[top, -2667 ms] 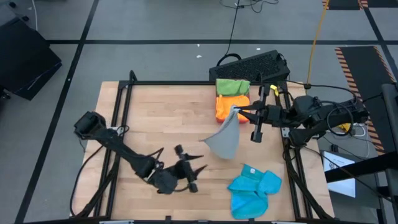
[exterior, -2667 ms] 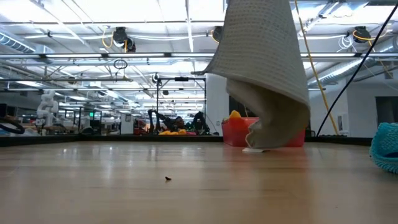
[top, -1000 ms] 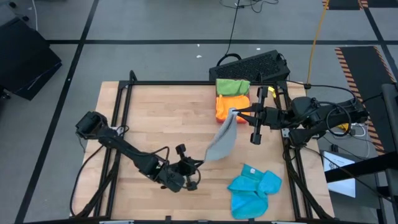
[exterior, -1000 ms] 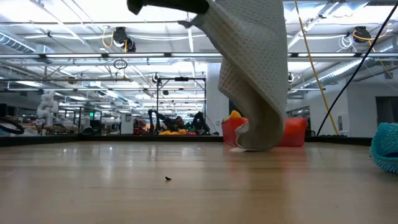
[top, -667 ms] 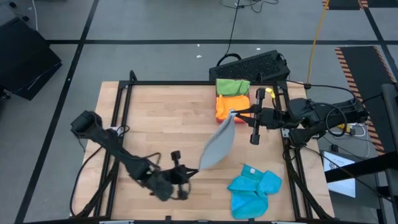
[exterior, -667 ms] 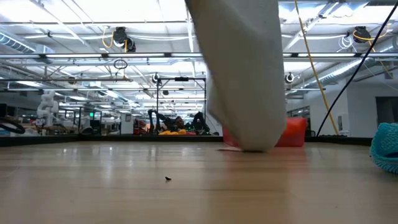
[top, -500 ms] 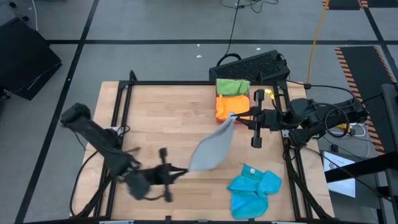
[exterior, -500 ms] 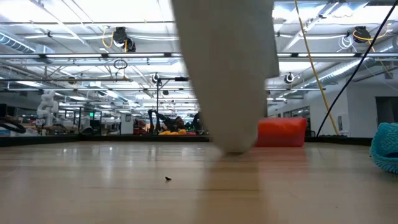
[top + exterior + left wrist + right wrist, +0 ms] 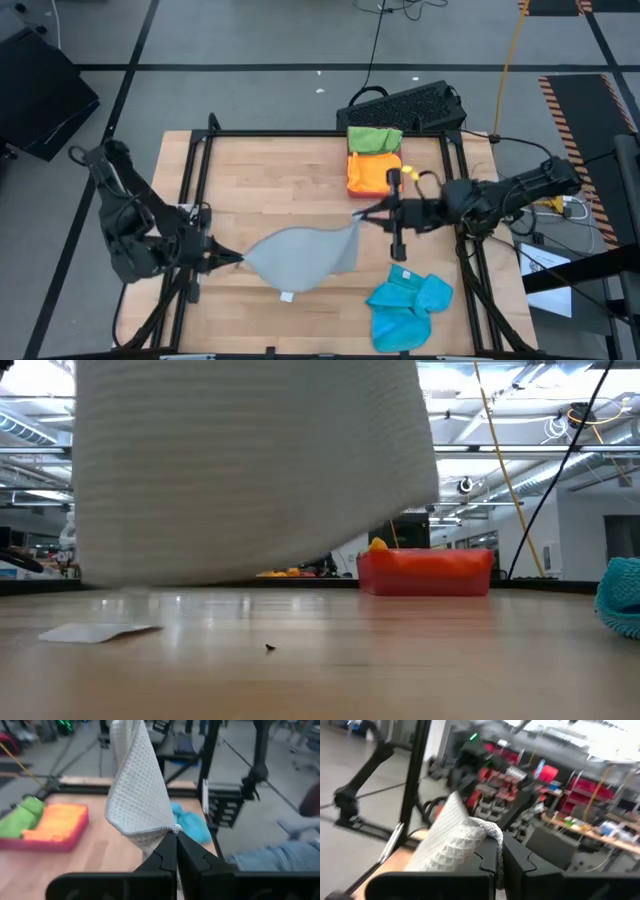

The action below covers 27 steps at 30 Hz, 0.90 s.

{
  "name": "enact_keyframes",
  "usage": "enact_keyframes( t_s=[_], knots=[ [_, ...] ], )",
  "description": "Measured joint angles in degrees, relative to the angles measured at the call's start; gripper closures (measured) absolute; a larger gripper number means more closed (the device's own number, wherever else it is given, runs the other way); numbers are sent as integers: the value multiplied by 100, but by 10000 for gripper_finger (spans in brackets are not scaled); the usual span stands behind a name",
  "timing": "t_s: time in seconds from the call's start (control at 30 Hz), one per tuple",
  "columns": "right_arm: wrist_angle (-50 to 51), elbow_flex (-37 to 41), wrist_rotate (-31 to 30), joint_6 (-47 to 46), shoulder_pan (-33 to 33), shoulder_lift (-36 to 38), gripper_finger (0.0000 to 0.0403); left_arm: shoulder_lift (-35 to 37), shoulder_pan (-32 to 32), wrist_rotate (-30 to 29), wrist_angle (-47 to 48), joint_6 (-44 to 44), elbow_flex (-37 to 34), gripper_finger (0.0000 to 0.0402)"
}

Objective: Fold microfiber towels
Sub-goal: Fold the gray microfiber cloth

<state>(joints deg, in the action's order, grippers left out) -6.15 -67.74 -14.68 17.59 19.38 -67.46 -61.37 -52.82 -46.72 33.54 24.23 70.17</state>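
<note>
Grey towel (image 9: 300,255) hangs stretched between both arms above the middle of the table (image 9: 270,180), its long axis running left to right, its lower edge hanging clear above the wood. I hold one corner in the left gripper (image 9: 238,259) and the neighbouring corner in the right gripper (image 9: 358,216), fingers clamped on cloth. I judge lowering both evenly lays it flat. Blue towels (image 9: 408,300) lie near the right gripper.
</note>
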Motion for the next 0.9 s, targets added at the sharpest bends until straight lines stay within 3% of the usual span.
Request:
enact_keyframes(
  t_s=[0.17,0.27,0.5,0.7,0.9],
  knots=[
    [130,6,2,-290,237,-313,399,232,-49,654,851,428,-1,399],
    [129,8,2,-301,362,-358,399,345,-109,955,860,90,0,399],
    [494,126,-20,-672,365,-351,399,402,-262,451,598,-956,-1,399],
    [385,702,-54,-807,10,-352,399,171,-186,-485,1797,212,-2,400],
    [-350,1405,-53,-401,-899,-352,399,-211,388,-1143,3658,2084,-2,399]
  ],
)
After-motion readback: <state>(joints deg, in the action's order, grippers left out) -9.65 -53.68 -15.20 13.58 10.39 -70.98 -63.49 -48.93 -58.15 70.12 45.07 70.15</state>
